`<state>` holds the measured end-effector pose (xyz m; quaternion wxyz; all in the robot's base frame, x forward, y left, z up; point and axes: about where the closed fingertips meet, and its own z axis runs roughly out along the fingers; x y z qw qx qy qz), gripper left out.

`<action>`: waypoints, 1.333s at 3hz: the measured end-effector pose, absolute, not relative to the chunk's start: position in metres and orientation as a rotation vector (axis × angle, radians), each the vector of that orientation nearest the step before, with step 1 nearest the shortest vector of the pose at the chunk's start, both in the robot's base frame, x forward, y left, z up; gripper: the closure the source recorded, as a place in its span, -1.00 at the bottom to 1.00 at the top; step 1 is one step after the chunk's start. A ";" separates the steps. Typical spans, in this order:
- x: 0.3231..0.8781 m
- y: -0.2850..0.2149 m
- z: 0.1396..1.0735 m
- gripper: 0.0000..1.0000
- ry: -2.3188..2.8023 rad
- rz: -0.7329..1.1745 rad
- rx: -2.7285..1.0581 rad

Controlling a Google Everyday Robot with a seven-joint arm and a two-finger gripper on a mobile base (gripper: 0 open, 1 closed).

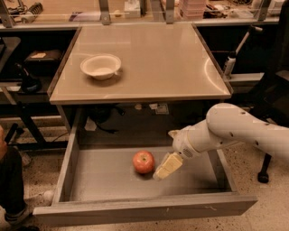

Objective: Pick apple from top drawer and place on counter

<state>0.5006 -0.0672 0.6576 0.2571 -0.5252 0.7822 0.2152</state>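
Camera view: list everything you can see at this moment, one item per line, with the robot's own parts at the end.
counter: one, glossy beige-tan, centre of the picture, above the drawer
bowl: one, white, on the counter's left part
top drawer: one, grey, pulled open below the counter
apple: one, red-orange, on the drawer floor near its middle
clutter: several items, too blurred to name, on the benches behind the counter
bystander's leg: one, dark trousers, bottom-left edge of the picture
arm: one, white, reaching in from the right over the drawer
claw: one, yellowish, inside the drawer close beside the apple's right side
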 end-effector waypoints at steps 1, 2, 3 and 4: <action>0.502 -0.061 0.655 -1.00 2.076 0.583 -1.397; 0.509 -0.046 0.651 -1.00 2.022 0.607 -1.379; 0.513 -0.022 0.648 -1.00 1.960 0.690 -1.373; 0.509 -0.024 0.644 -1.00 1.958 0.669 -1.378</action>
